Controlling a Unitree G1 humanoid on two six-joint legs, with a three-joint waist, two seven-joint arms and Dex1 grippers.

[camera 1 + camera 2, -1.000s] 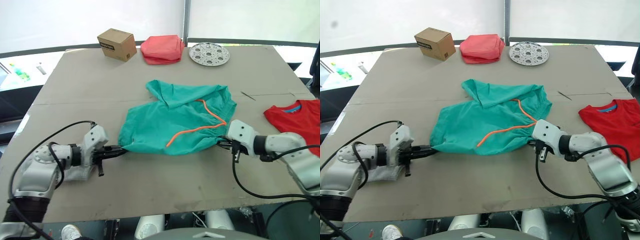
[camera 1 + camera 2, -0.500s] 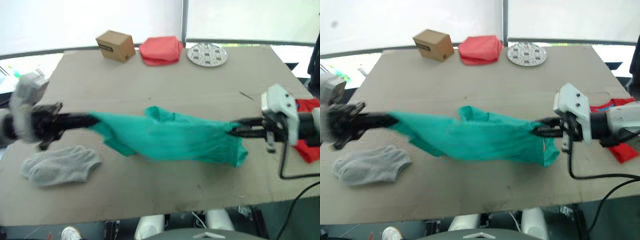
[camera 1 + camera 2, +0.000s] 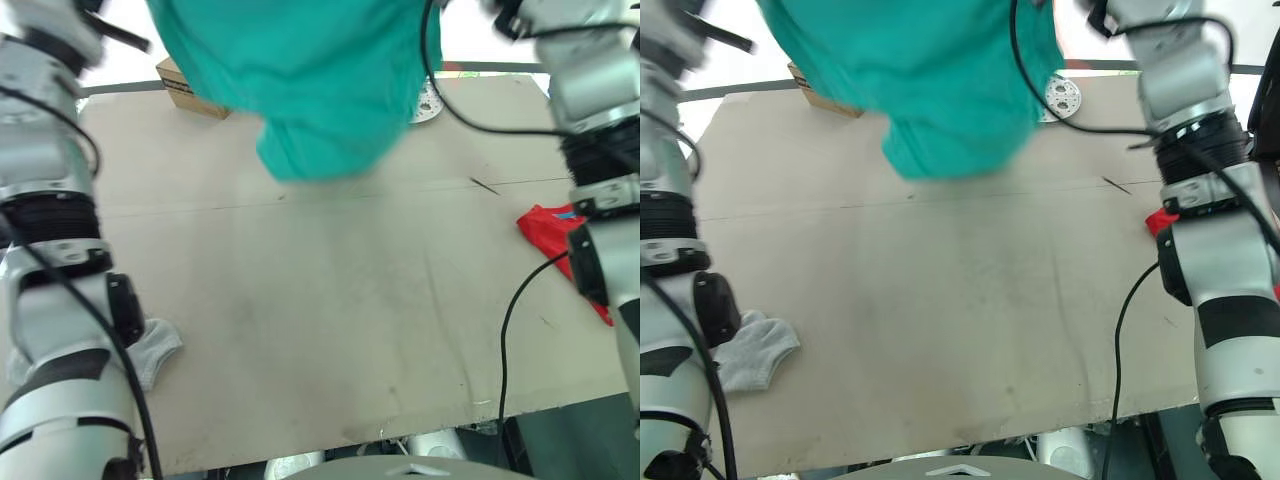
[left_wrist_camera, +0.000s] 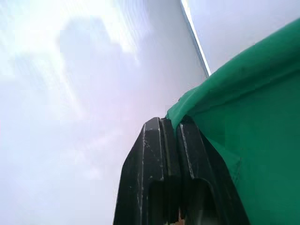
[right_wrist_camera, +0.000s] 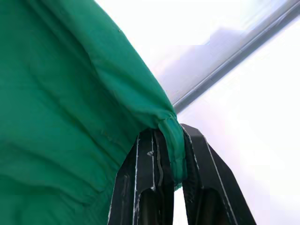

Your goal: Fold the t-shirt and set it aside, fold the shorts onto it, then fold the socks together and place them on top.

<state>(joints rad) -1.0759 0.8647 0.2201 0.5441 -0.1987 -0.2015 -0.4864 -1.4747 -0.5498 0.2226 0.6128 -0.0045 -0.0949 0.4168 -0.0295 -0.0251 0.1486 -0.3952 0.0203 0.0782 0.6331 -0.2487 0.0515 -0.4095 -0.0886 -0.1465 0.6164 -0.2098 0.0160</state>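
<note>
While both end effectors, left [image 4: 174, 129] and right [image 5: 169, 136], pinch the raised shorts' [image 3: 300, 70] edges, the table [image 3: 330, 300] lies bare beneath.

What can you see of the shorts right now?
The shorts are teal-green cloth, held up in the air above the table's far half, clear of its surface. They hang bunched, lower edge sagging in a rounded fold. The left pincer is shut on one edge, the right pincer on another gathered edge. The drawstring can't be made out.
</note>
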